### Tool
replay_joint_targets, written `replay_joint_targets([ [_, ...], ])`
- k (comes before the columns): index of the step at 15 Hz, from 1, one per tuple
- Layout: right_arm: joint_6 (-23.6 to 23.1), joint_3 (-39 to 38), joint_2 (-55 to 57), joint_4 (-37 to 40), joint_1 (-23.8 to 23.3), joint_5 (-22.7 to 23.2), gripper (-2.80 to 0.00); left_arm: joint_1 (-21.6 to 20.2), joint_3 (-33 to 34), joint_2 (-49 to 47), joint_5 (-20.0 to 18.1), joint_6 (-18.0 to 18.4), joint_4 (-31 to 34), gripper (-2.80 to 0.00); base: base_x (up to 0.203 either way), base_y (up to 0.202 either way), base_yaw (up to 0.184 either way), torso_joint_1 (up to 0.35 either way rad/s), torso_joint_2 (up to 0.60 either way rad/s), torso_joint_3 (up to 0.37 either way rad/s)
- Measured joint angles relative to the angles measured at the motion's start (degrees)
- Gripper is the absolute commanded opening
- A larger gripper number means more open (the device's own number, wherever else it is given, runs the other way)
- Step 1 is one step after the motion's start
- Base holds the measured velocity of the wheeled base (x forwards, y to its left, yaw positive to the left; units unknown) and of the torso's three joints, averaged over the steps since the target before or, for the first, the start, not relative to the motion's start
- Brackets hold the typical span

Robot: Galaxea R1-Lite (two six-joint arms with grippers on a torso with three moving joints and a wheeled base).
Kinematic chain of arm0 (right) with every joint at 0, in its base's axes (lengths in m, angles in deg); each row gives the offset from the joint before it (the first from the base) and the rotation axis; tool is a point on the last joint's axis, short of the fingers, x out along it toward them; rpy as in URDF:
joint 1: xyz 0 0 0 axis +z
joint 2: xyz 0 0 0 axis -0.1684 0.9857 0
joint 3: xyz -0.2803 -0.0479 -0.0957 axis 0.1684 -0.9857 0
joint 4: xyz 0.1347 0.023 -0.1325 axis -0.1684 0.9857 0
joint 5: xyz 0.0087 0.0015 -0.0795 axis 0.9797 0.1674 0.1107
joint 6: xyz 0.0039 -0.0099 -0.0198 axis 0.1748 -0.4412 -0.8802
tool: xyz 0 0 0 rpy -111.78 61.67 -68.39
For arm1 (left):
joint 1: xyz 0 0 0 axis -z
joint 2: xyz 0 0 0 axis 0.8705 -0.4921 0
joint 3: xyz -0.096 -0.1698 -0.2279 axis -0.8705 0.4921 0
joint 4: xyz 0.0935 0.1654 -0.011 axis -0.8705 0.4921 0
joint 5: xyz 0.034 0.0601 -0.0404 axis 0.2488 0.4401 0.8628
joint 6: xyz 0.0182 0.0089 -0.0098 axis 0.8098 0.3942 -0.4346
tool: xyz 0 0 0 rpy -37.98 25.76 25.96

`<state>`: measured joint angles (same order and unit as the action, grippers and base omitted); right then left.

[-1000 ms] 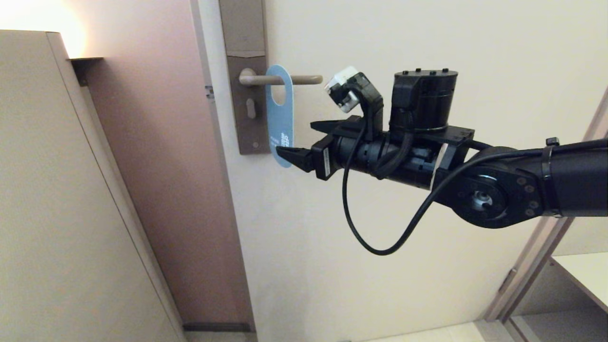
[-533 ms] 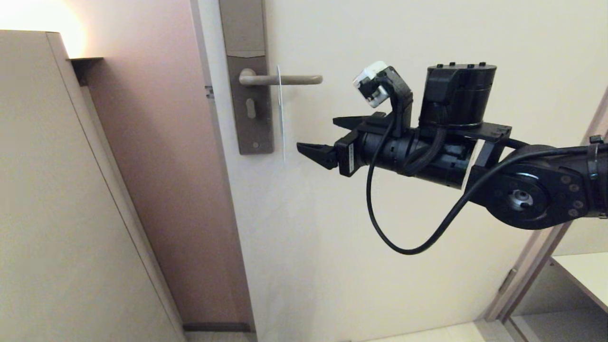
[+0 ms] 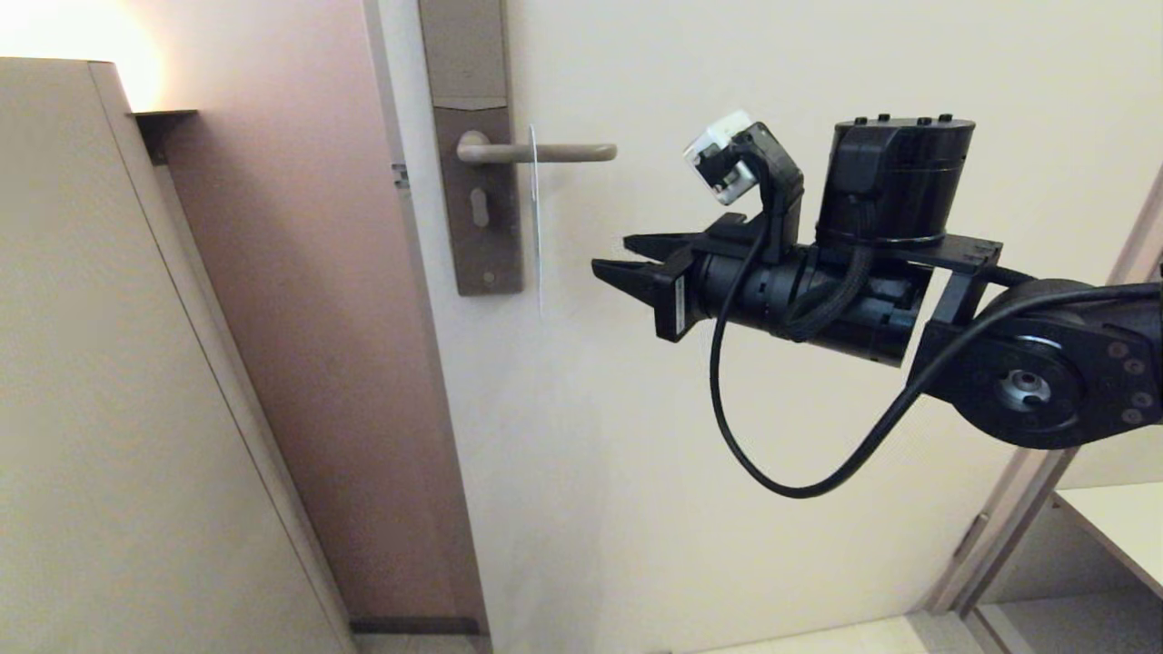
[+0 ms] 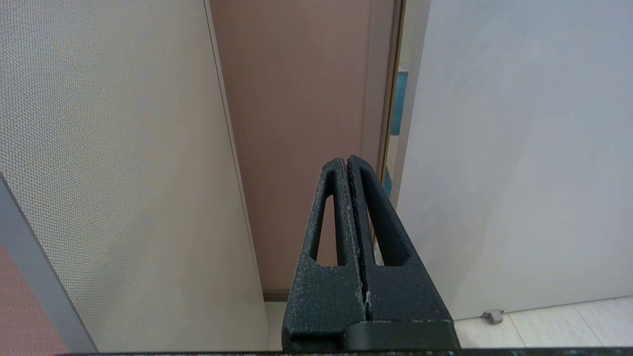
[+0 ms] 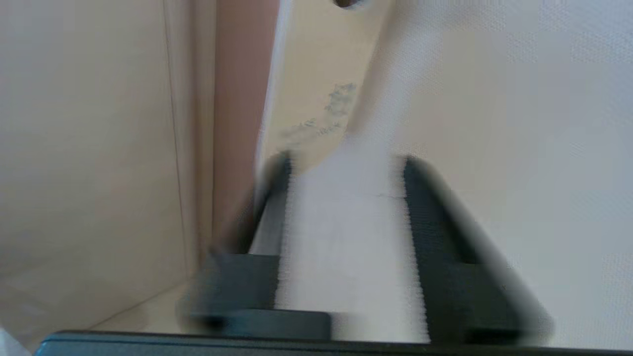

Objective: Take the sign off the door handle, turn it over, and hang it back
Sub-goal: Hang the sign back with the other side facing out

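Sign [image 3: 535,218] is hanging edge-on from handle [image 3: 536,152]; right gripper [image 3: 611,259], spread and empty, is hovering just beside. Misaligned, it risks knocking the thin card instead of gripping it.

Open door face around right gripper [image 3: 611,256], fingers spread. Ahead, edge-on sign [image 3: 536,227] hanging on handle [image 3: 545,153].

The sign [image 3: 536,222] hangs edge-on, so neither face can be read. The right wrist view is motion-blurred, smearing the sign's lettering. The door handle's plate [image 3: 470,145] is cut off above.
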<state>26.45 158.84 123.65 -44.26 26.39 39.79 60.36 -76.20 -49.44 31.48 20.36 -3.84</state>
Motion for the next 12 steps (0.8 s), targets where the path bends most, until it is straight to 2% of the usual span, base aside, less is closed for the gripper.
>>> replay_joint_targets([
  [4, -0.1, 0.4, 0.3, -0.6, 1.5, -0.1, -2.8, 0.0, 0.0, 0.0, 0.0, 0.0, 0.0, -2.8, 0.0, 0.0, 0.0, 0.0, 0.0, 0.0],
  [7, -0.2, 1.5, 2.0, -4.0, 2.1, -0.4, -2.8, 0.0, 0.0, 0.0, 0.0, 0.0, 0.0, -2.8, 0.0, 0.0, 0.0, 0.0, 0.0, 0.0],
  [12, -0.1, 5.1, 8.1, -11.4, 3.3, -5.0, -2.8, 0.0, 0.0, 0.0, 0.0, 0.0, 0.0, -2.8, 0.0, 0.0, 0.0, 0.0, 0.0, 0.0],
])
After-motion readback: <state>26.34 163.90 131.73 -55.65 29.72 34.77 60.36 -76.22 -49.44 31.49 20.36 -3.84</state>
